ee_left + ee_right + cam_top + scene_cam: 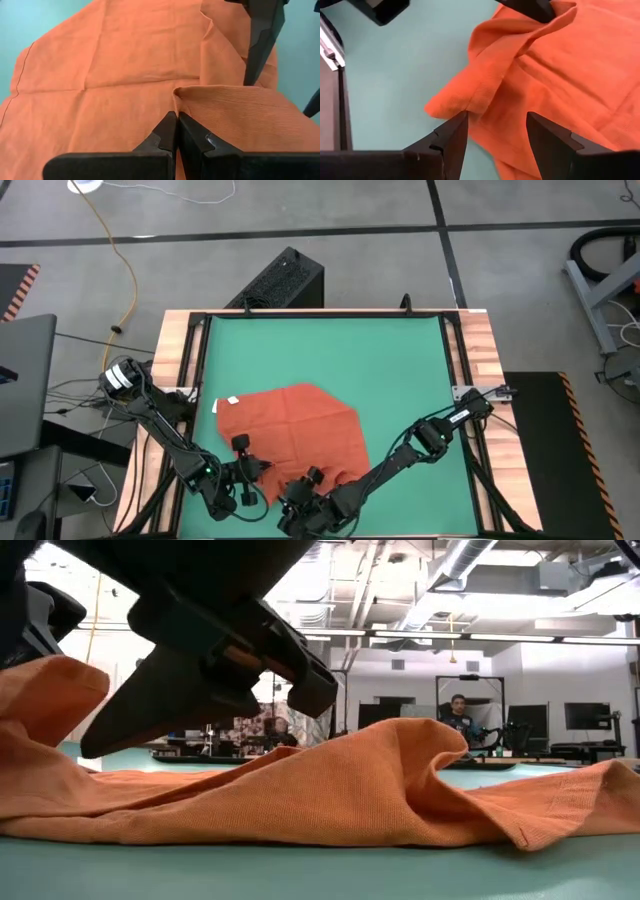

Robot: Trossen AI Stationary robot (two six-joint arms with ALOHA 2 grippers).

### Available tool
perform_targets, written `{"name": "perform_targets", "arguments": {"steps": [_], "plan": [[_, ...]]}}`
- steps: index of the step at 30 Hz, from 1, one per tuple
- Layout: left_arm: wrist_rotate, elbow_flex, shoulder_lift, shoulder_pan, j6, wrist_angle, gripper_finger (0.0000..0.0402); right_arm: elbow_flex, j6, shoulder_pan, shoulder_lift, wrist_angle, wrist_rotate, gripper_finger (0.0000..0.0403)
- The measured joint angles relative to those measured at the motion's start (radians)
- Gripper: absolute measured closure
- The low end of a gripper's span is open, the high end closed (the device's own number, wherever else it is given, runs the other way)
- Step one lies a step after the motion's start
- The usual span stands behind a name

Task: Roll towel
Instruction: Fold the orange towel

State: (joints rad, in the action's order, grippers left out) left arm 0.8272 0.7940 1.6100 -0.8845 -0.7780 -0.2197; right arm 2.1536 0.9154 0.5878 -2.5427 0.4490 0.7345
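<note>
At the near edge of the desk (485, 340), the left end effector (176, 131) is clenched on a raised fold of the towel (295, 425), its fingers (162, 135) pressed together. Just beside it, the right end effector (496, 131) is released, its fingers (452, 135) spread over the towel's bunched near edge. That orange towel lies crumpled on the green mat (330, 350), a white tag (233, 400) at its far left corner.

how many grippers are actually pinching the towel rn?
1. The left gripper is shut on a raised fold at the towel's near edge. The right gripper is open, its fingers straddling a bunched corner of the same edge without clamping it.
</note>
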Motion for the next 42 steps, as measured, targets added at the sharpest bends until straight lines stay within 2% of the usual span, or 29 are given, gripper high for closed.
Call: {"name": "perform_targets", "arguments": {"steps": [6,12,19,23,42], "plan": [[0.000,0.000,0.000,0.000,0.008,0.000,0.0401,0.000,-0.030,0.004,0.040,0.019,-0.026,0.0181],[0.005,0.000,0.000,0.000,0.011,0.001,0.0401,0.002,-0.067,0.025,0.110,0.099,0.044,0.0182],[0.020,0.000,0.000,0.000,0.011,0.001,0.0401,-0.003,0.002,0.010,0.102,0.142,0.053,0.0182],[0.023,0.000,0.000,0.000,0.011,0.001,0.0401,-0.050,0.061,0.001,0.099,0.147,0.055,0.0182],[0.043,0.000,0.000,0.000,0.013,0.001,0.0401,-0.048,0.034,-0.035,0.071,0.047,0.001,0.0182]]}}
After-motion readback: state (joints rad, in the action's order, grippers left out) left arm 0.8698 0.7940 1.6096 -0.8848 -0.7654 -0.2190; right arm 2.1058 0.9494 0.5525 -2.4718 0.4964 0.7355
